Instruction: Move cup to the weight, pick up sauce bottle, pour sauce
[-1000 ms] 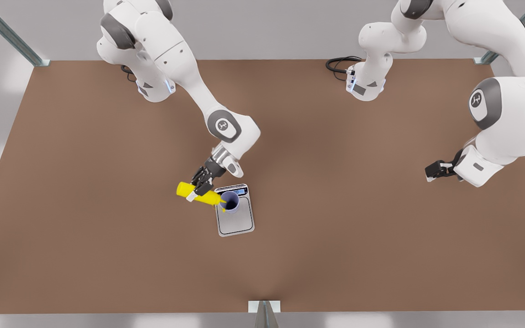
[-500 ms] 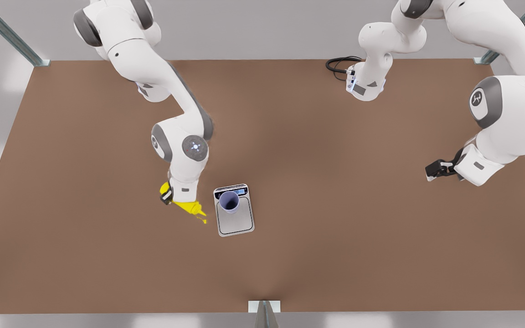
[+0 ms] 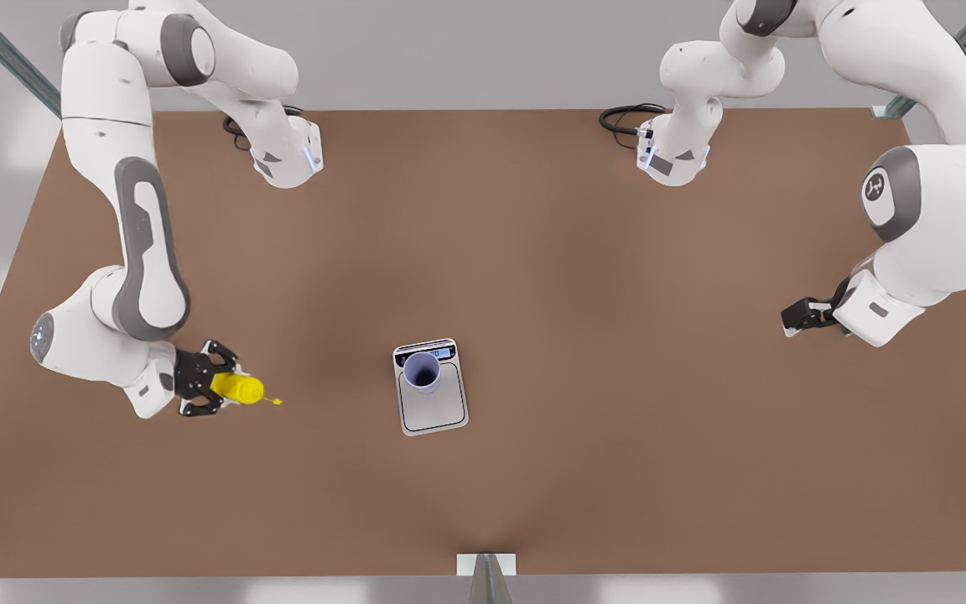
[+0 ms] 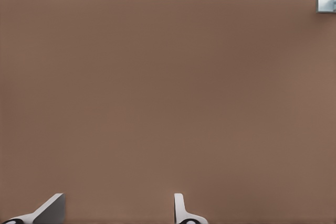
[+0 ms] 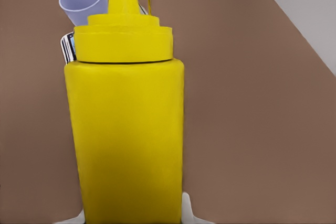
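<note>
The lavender-blue cup [image 3: 422, 372] stands upright on the weight [image 3: 433, 409], close to its display end, mid-table in the front view. My right gripper [image 3: 216, 389] is far off at the front view's left, shut on the yellow sauce bottle [image 3: 238, 388]. The bottle's nozzle points toward the cup, and a thin yellow thread of sauce [image 3: 273, 402] trails from the tip. In the right wrist view the sauce bottle [image 5: 126, 129] is close up, with the cup [image 5: 84, 1] and the weight [image 5: 67, 45] beyond it. My left gripper [image 3: 797, 316] waits open at the front view's right, over bare table [image 4: 168, 103].
Both arm bases [image 3: 286, 155] [image 3: 674, 155] and a black cable coil [image 3: 621, 117] sit along the table's back edge. A metal bracket [image 3: 486, 564] marks the middle of the front edge. Brown tabletop lies between the bottle and the weight.
The right arm swung the sauce bottle away from over the cup, across the table to the front view's left. The cup, weight and left arm stayed put.
</note>
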